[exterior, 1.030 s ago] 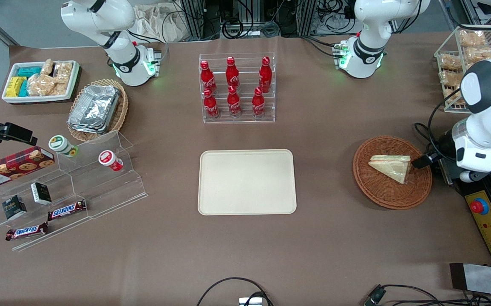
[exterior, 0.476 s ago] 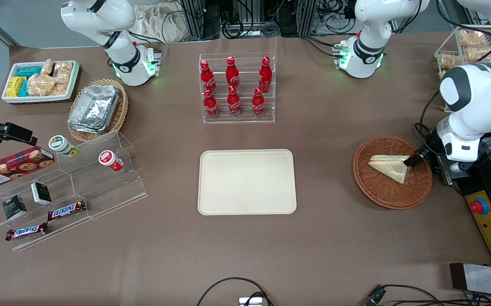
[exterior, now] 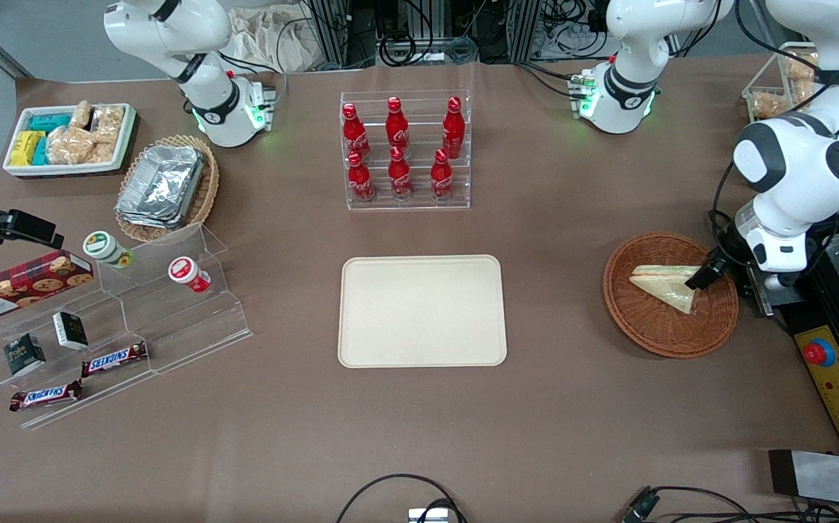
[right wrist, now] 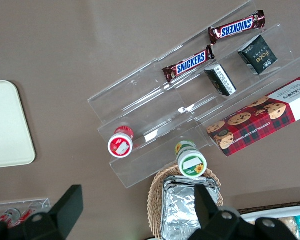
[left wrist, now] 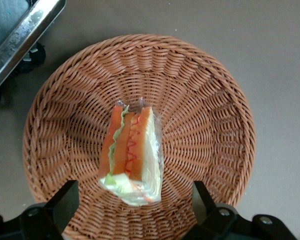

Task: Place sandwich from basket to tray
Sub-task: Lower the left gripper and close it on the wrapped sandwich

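Note:
The sandwich, a wrapped white-bread wedge with orange and green filling, lies in the round reddish-brown wicker basket toward the working arm's end of the table. In the left wrist view the sandwich rests on the basket's woven floor, cut edge up. My left gripper hangs well above the basket, toward the sandwich's edge that faces the working arm's end. It is open and empty, one finger to each side of the sandwich's end, not touching it. The cream-beige tray lies flat mid-table.
An acrylic rack of red cola bottles stands farther from the front camera than the tray. A black control box with a red button and a metal-edged unit sit close beside the basket. Snack shelves lie toward the parked arm's end.
The left arm has swung farther from the front camera and lowered. Its gripper has shifted slightly over the basket toward the sandwich. The sandwich has not moved.

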Controlling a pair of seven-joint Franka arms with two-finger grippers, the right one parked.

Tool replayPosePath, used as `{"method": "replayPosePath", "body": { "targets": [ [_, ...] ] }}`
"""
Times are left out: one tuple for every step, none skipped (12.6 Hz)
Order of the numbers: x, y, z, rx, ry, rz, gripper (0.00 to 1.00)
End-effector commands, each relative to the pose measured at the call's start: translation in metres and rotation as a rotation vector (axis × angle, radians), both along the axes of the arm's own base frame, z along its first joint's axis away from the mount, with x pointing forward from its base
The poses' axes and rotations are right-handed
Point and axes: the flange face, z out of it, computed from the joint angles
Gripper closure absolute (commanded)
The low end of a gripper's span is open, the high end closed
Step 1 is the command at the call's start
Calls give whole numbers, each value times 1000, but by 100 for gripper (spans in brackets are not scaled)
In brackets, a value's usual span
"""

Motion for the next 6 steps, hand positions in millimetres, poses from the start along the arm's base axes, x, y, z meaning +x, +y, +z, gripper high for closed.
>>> {"method": "replayPosePath", "body": {
  "targets": [
    [-3, 1, -14, 0, -30, 33, 0],
    [-3, 1, -18, -1, -28, 37, 0],
    [-2, 2, -22, 1, -32, 39, 0],
    [-3, 2, -26, 2, -33, 42, 0],
    [-3, 3, -32, 2, -38, 61, 0],
    [-2, 2, -37, 2, -41, 72, 0]
  ]
}}
